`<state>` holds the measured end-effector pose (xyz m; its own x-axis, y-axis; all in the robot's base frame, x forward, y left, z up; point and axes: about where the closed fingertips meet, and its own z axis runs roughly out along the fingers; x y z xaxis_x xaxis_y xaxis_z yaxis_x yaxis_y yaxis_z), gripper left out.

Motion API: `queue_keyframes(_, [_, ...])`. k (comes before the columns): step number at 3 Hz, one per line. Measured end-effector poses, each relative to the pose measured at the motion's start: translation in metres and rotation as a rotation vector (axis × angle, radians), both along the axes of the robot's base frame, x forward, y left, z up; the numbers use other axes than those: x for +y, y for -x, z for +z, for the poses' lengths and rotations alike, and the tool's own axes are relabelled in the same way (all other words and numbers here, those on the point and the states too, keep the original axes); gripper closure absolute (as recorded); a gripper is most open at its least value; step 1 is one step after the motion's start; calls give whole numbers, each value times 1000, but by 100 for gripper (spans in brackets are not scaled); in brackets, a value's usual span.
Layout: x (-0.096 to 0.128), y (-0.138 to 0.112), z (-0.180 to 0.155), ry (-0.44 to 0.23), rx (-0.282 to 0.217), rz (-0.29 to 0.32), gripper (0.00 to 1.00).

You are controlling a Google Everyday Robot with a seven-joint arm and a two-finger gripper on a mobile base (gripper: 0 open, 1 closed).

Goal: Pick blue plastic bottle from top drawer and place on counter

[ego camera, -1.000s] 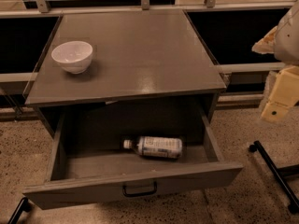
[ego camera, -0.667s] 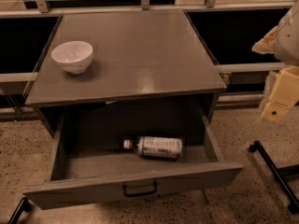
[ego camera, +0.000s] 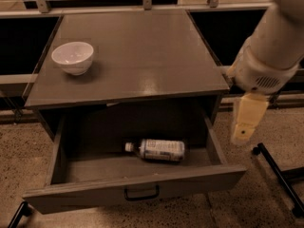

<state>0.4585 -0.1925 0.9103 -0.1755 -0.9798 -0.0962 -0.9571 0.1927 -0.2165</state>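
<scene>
Down in the open top drawer [ego camera: 142, 186], a bit right of the middle of its floor, the blue plastic bottle [ego camera: 159, 150] is lying flat on its side. Its long axis runs pretty much left to right, with the white cap pointing left. The gripper [ego camera: 246, 122] hangs off to the right of the cabinet, outside the drawer's right wall, pointing down. So the bottle is to the left of it and lower, with that side wall in between. Honestly can't tell from this angle if the jaws are spread or pressed together. The bottle isn't picked up yet, so I'd guess the reach is the step in hand: swing left over the wall, drop into the drawer, and close across the bottle's narrow width rather than along its length. Up top, the counter surface [ego camera: 142, 46] has a white bowl [ego camera: 72, 57] sitting on its left side.
</scene>
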Motion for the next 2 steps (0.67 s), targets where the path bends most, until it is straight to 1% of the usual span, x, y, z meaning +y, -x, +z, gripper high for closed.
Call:
queue_keyframes(1, [29,-1,-69,46,61,73,0])
queue_keyframes(2, [51,2,-98,52,88,134,0])
